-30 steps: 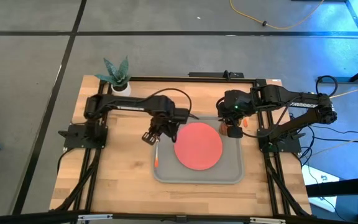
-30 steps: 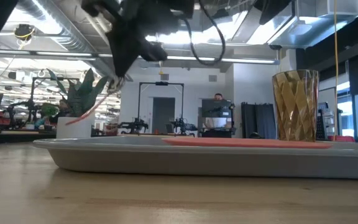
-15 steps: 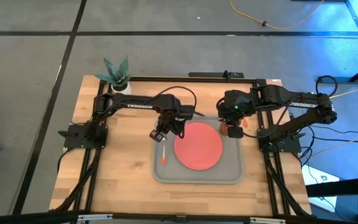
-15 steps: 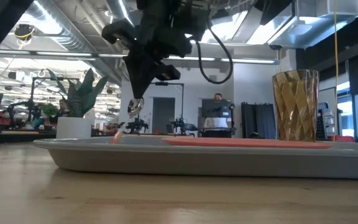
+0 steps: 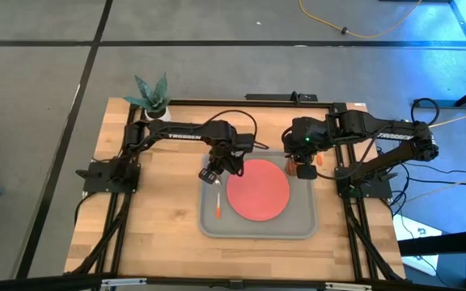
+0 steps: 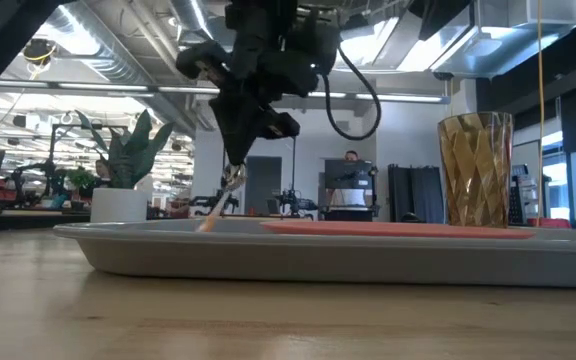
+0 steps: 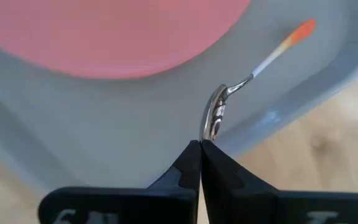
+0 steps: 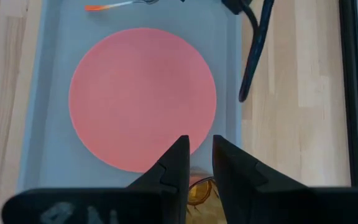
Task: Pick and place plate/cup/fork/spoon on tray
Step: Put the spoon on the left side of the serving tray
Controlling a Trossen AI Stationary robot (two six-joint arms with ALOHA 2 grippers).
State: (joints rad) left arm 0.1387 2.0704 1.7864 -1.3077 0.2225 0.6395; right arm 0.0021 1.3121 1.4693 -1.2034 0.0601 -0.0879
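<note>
The grey tray (image 5: 302,226) lies on the table with the coral-red plate (image 5: 257,188) flat in its middle. My left gripper (image 5: 214,175) hangs over the tray's left part, just left of the plate, shut on the spoon (image 5: 218,198). The amber cup (image 6: 476,170) stands upright on the tray's far right corner. My right gripper (image 8: 197,152) hovers right above the cup (image 8: 197,191), with its fingers a narrow gap apart. The fork does not show plainly. My left gripper pinches the tip of the spoon's silver bowl (image 7: 210,132) between its two shut fingertips, coming from above and pointing down. The spoon hangs below the fingers. Its orange handle (image 7: 294,34) slants down toward the table's near edge, its end (image 6: 208,222) at the tray rim's height.
A white pot with a green plant (image 5: 154,101) stands at the table's far left corner. Bare wood lies left of and in front of the tray. A person (image 6: 351,160) shows far off in the room.
My left gripper has gone toward the table's right edge and down, from the tray's left rim to over the tray floor beside the plate. It stays shut on the spoon, whose handle end has sunk to the rim's height.
</note>
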